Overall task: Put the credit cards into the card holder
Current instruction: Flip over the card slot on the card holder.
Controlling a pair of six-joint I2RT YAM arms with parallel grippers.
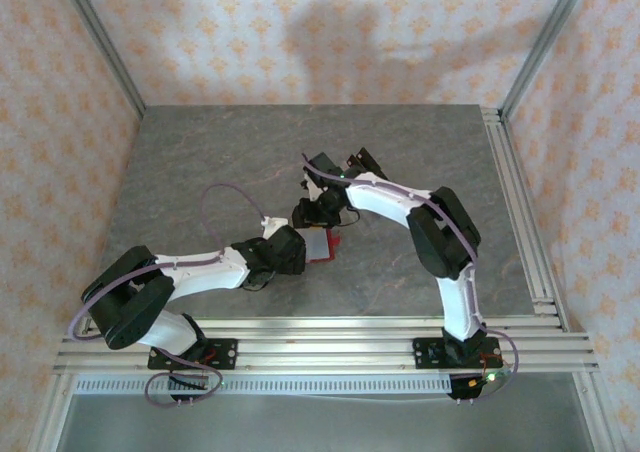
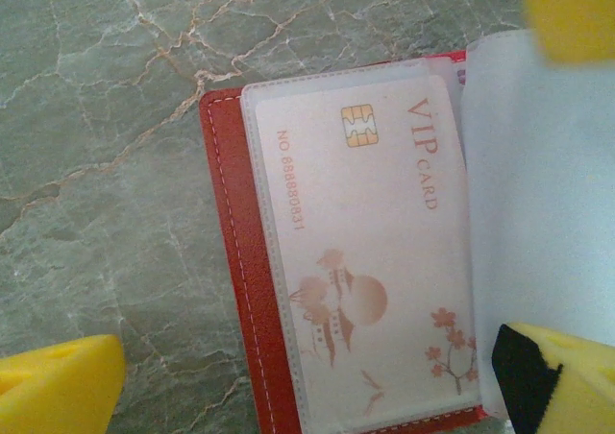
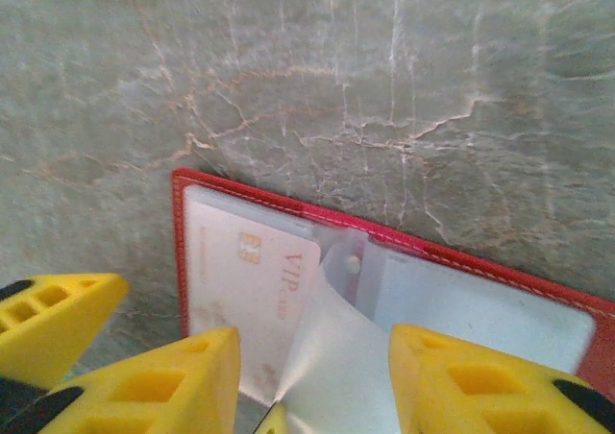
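The red card holder (image 1: 328,248) lies open on the table between both grippers. A pinkish credit card (image 2: 375,252) marked VIP sits inside its clear left pocket (image 3: 245,271). My left gripper (image 2: 307,349) is open, its yellow fingers (image 2: 58,386) straddling the holder's (image 2: 231,223) near end without touching the card. My right gripper (image 3: 312,343) is open over the holder's (image 3: 461,257) middle. A translucent sleeve leaf (image 3: 346,357) stands up between its fingers (image 3: 183,376); the left pad is clear of the leaf. The right pocket (image 3: 480,304) looks pale grey-blue; what it holds is unclear.
The grey marbled table top (image 1: 220,162) spreads around the holder. An aluminium rail (image 1: 520,212) runs along the right edge and another (image 1: 320,342) along the front by the arm bases. Papered walls close in the back and sides.
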